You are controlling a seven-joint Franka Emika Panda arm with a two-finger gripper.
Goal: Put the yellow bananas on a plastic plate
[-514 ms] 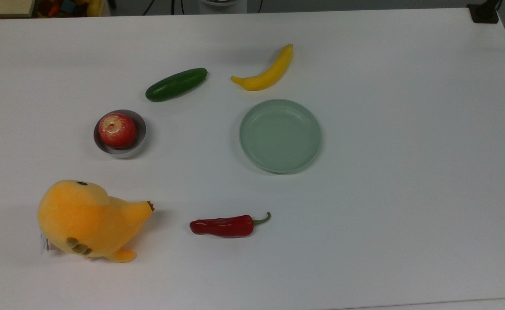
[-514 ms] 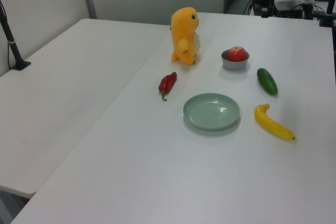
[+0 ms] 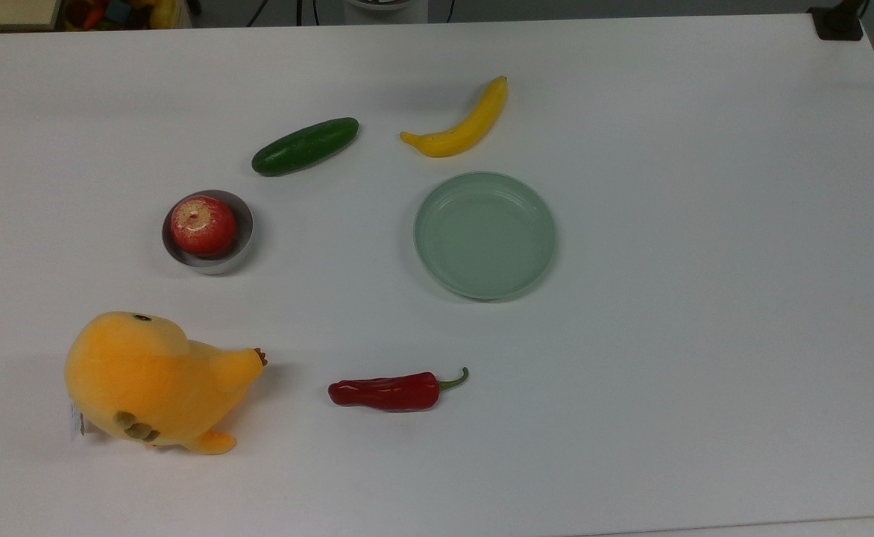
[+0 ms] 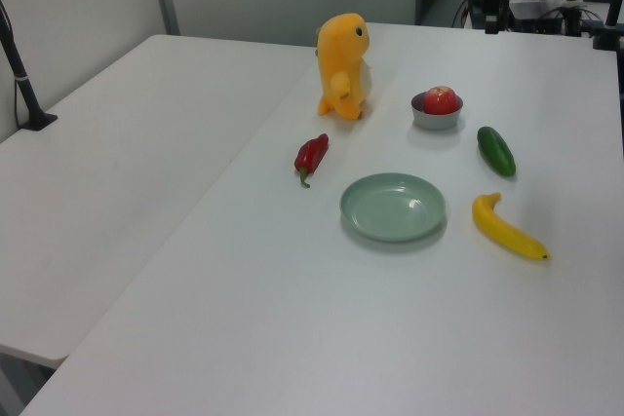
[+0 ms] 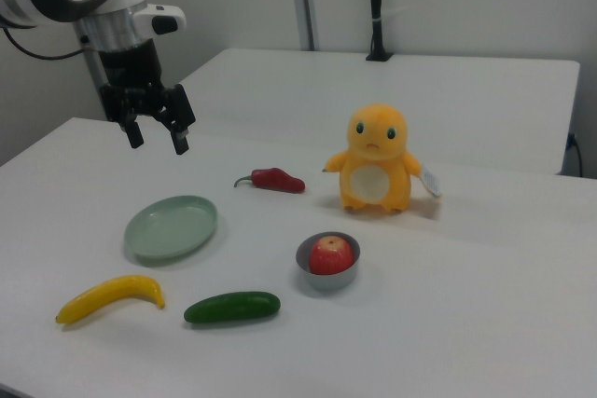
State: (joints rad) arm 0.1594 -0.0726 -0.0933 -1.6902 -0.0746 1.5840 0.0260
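Note:
The yellow banana [image 3: 461,123] lies on the white table just above the pale mint-green plate [image 3: 437,257] in the top view. In the left view the banana [image 4: 507,227] lies to the right of the plate [image 4: 363,223]. In the right view the banana [image 5: 110,296] rests at the front left, in front of the plate [image 5: 149,244], which holds nothing. My gripper [image 5: 158,139] hangs open in the air high above the table, well behind the plate, with nothing between its fingers.
A dark green cucumber [image 3: 305,146] lies left of the banana in the top view. A red apple sits in a small metal bowl [image 3: 241,250]. A red chili pepper [image 3: 388,391] and an orange plush toy [image 3: 150,380] lie nearer the top view's bottom edge.

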